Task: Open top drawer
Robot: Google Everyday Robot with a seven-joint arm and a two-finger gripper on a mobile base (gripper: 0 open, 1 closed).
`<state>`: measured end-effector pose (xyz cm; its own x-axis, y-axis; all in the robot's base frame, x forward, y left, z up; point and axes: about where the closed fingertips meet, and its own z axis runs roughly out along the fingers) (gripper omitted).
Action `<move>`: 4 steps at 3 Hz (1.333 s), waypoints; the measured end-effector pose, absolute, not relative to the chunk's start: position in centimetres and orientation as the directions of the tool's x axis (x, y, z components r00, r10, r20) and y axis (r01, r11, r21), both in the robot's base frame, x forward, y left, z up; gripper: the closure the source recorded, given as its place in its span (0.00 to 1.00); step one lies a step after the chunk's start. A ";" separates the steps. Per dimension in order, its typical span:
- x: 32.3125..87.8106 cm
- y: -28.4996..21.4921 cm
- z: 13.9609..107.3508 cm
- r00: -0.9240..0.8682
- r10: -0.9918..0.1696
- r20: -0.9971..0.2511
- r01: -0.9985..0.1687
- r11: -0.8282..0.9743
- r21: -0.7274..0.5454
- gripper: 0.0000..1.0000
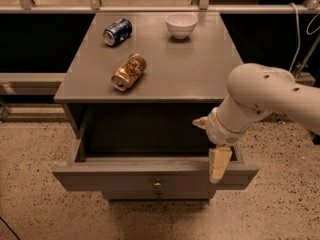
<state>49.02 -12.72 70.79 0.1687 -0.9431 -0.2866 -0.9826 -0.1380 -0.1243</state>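
Arm: the white arm (265,91) comes in from the right and bends down and left past the cabinet's front right corner, with the wrist angled at the drawer opening.
Gripper: the gripper (205,151) is at the right end of the pulled-out drawer. Its fingers (219,163) are spread wide and aren't pinching anything. One points left into the dark cavity and the other hangs down across the front panel.
Counts: there are two cans, both lying on their sides. The blue can (117,31) is far up-left of the gripper and the gold can (129,72) is nearer, also up-left. One white bowl (181,24) sits upright, straight back from the gripper. All three are on the cabinet top (200,69).
Top drawer: the top drawer (110,176) is already slid well out, right under the gripper and stretching off to its left. It's grey with a flat front and looks dark inside. One small round knob (157,185) sits mid-panel, down-left of the hanging finger and untouched.
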 end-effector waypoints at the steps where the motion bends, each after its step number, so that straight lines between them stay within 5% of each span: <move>1: 50.7 -12.8 71.1 0.156 -0.954 -0.255 -0.985 -0.130 -0.116 0.03; 4: 52.9 -13.2 67.7 0.177 -0.960 -0.216 -0.978 -0.147 -0.146 0.66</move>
<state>52.88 -13.24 67.72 0.1766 -0.9602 -0.2165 -0.9783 -0.1469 -0.1462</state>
